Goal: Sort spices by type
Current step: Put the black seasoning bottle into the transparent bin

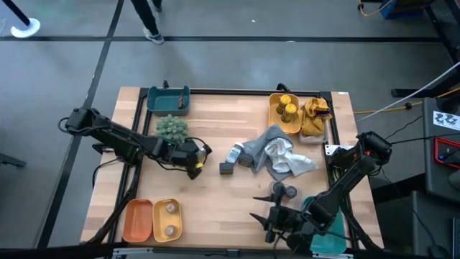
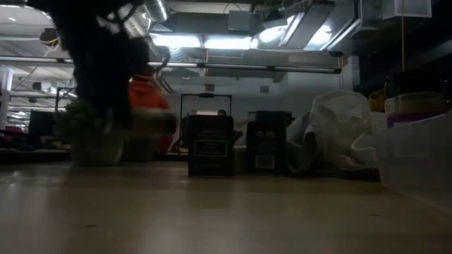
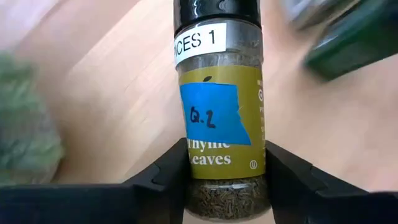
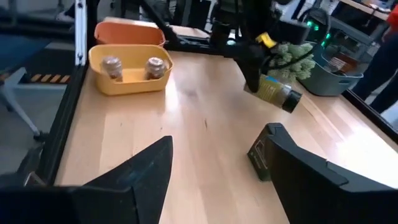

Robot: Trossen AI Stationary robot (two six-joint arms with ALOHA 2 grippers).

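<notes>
The left hand [image 1: 195, 160] is clamped on a spice jar [image 3: 221, 118], its two dark fingers [image 3: 166, 177] pressed against opposite sides of the jar's lower body, held over the worktop [image 1: 208, 198] left of its middle, just beside the bushy green plant ball [image 1: 172, 128]. The jar is clear with a black lid, a white strip under the lid reading "CES 1", an olive-gold label that reads partly "hyme" and "eaves", and a piece of blue tape with handwritten marks stuck across the label; dark green flakes show through the clear base. In the right wrist view the same jar hangs tilted from the hand, lid end lowest. The right hand [image 1: 275, 216] sits near the worktop's front edge toward the right corner, fingers spread apart and empty. Two dark-lidded jars [image 1: 283, 191] stand just beyond it. A yellow tray [image 1: 166, 230] at the front left corner holds two small jars [image 4: 130, 67], with an orange tray [image 1: 137, 220] beside it. Another yellow tray [image 1: 275, 115] near the back right corner holds several yellow-lidded jars [image 1: 287, 106]. Two dark tins [image 1: 228, 168] and a white-labelled jar [image 1: 234, 153] lie near the middle, against the grey and white cloths [image 1: 277, 155]. A teal tray [image 1: 168, 101] sits at the back left.
</notes>
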